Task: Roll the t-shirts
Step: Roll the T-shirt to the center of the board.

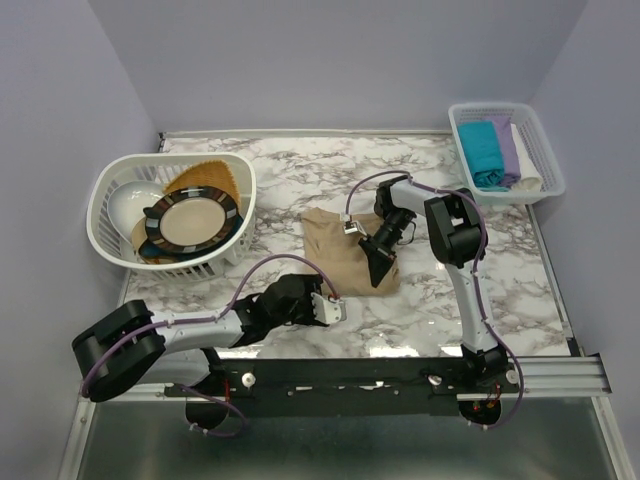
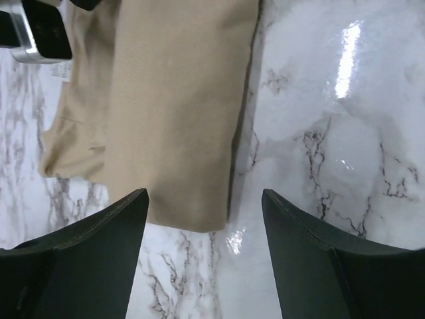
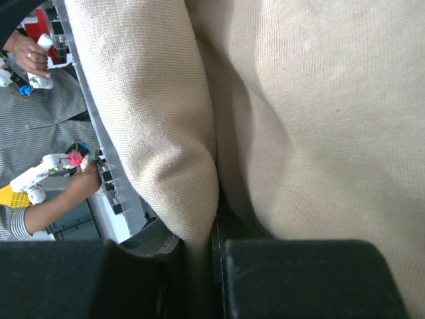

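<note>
Folded beige-tan cloth t-shirt (image 1: 330,238) is lying mid white marble worktop (image 1: 290,170). Right end effector (image 3: 200,256) is pinching a fold of it; left end effector (image 2: 204,196) is hanging released just before its near edge.

Plain lilac walls (image 1: 330,60) enclose a glossy white marble-patterned table (image 1: 410,320) with grey veins — bright light glints off its surface.

a black-rimmed plate (image 1: 190,222) lies in the left white basket (image 1: 172,159).
</note>
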Robot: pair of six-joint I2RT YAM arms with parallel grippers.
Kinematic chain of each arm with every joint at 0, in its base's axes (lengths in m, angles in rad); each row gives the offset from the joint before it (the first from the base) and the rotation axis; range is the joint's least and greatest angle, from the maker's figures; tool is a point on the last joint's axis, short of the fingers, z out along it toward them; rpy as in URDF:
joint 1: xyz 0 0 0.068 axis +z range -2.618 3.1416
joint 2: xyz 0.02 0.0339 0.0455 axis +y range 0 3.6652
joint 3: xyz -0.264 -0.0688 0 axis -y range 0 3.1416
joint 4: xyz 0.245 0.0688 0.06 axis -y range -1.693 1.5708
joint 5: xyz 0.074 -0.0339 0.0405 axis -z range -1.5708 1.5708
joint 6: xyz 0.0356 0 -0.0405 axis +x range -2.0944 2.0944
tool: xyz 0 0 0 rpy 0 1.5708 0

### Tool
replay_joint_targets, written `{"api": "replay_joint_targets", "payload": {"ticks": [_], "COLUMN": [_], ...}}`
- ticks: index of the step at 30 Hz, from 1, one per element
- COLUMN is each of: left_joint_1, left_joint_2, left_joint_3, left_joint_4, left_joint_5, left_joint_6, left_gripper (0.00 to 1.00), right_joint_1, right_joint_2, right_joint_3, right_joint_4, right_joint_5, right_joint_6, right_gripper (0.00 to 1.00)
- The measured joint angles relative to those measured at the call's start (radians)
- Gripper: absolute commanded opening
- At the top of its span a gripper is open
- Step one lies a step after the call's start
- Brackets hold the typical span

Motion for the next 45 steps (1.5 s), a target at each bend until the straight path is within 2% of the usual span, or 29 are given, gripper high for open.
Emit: {"api": "replay_joint_targets", "payload": {"ticks": [6, 7, 12, 16, 24, 25, 26, 28, 29, 30, 31, 32, 35, 38, 41, 45], "left_joint_1": [-0.005, -0.007, -0.017, -0.04, -0.032, -0.026, -0.019, -0.004, 0.01, 0.023, 0.035, 0.051, 0.12, 0.168, 0.214, 0.244], "left_joint_2": [0.036, 0.047, 0.089, 0.156, 0.345, 0.351, 0.357, 0.359, 0.362, 0.366, 0.37, 0.377, 0.407, 0.439, 0.475, 0.511], "left_joint_3": [-0.01, -0.007, 0.04, 0.093, 0.295, 0.308, 0.33, 0.356, 0.377, 0.4, 0.422, 0.444, 0.542, 0.621, 0.708, 0.786], "left_joint_4": [0.108, 0.109, 0.044, -0.016, -0.142, -0.158, -0.188, -0.231, -0.267, -0.301, -0.333, -0.365, -0.497, -0.602, -0.75, -0.88], "left_joint_5": [-0.023, -0.023, -0.001, 0.008, -0.022, -0.021, -0.016, 0.0, 0.018, 0.042, 0.069, 0.095, 0.212, 0.309, 0.414, 0.507], "left_joint_6": [0.085, 0.098, 0.154, 0.194, 0.219, 0.219, 0.219, 0.225, 0.218, 0.218, 0.219, 0.218, 0.22, 0.224, 0.23, 0.229], "left_gripper": [0.75, 0.71, 0.69, 0.56, 0.35, 0.18, 0.08, 0.0, 0.0, 0.0, 0.0, 0.0, 0.0, 0.0, 0.0, 0.0], "right_joint_1": [0.0, 0.0, 0.0, 0.0, 0.0, -0.001, -0.002, -0.002, -0.002, -0.002, -0.005, -0.007, -0.019, -0.046, -0.114, -0.209], "right_joint_2": [0.003, 0.003, 0.003, 0.003, 0.003, 0.003, 0.003, 0.003, 0.003, 0.003, 0.003, 0.003, -0.014, -0.089, -0.204, -0.495], "right_joint_3": [0.003, 0.003, 0.003, 0.003, 0.003, 0.003, 0.003, 0.003, 0.003, 0.003, 0.003, 0.003, -0.003, -0.034, -0.113, -0.335], "right_joint_4": [-0.003, -0.003, -0.003, -0.004, -0.004, -0.004, -0.005, -0.007, -0.009, -0.013, -0.017, -0.023, -0.087, -0.032, 0.07, 0.266], "right_joint_5": [-0.001, -0.001, -0.001, -0.001, -0.002, -0.002, -0.003, -0.005, -0.008, -0.01, -0.013, -0.019, -0.084, -0.073, -0.026, 0.05], "right_joint_6": [0.005, 0.006, 0.007, 0.008, 0.007, 0.007, 0.007, 0.008, 0.009, 0.012, 0.016, 0.016, 0.05, 0.052, 0.061, 0.082], "right_gripper": [0.23, 0.23, 0.24, 0.24, 0.26, 0.3, 0.33, 0.38, 0.43, 0.53, 0.97, 1.0, 1.0, 1.0, 1.0, 1.0]}}
